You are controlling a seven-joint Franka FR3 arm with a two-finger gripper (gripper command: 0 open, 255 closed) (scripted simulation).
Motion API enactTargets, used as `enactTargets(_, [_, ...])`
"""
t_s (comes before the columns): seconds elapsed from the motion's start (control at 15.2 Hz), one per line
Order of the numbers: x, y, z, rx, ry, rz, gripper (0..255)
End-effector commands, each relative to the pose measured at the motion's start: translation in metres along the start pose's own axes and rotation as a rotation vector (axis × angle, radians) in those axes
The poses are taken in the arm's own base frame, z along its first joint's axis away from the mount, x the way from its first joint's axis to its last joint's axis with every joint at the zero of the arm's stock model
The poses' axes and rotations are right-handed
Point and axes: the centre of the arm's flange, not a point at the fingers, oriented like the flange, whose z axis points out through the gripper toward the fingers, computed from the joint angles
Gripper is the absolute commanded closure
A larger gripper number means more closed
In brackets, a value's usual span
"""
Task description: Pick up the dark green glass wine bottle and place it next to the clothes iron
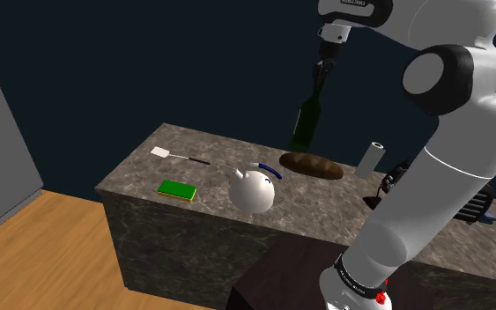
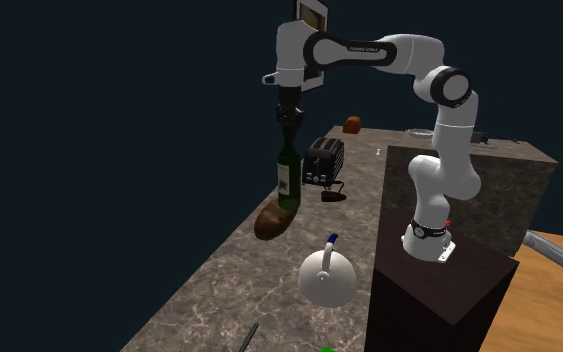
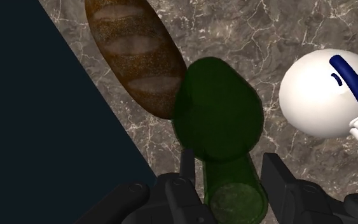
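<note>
The dark green wine bottle (image 1: 305, 123) is held in the air above the counter, near a brown bread loaf (image 1: 312, 165). My gripper (image 1: 322, 75) comes down from above and is shut on the bottle's neck. In the wrist view both fingers clasp the neck (image 3: 233, 184), with the bottle's body (image 3: 219, 114) below them beside the loaf (image 3: 136, 54). From the second exterior view, the bottle (image 2: 287, 175) hangs under the gripper (image 2: 288, 125); its base does not touch the counter. A small dark iron (image 2: 333, 194) lies by a black toaster (image 2: 322, 160).
A white kettle (image 1: 255, 188) with a blue handle sits near the loaf. A grey cylinder (image 1: 369, 160), a green sponge (image 1: 177, 188) and a white spatula (image 1: 171, 154) also lie on the marble counter (image 1: 149, 176). My dark stand (image 2: 439, 285) adjoins the counter.
</note>
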Motion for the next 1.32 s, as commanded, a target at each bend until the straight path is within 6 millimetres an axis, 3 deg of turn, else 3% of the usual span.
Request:
enactTargets(0.0, [-0.023,0.012,0.002,0.0,0.0,-0.001,255])
enactTargets(1.25, [-0.254,0.12,0.012,0.0,0.0,-0.001,255])
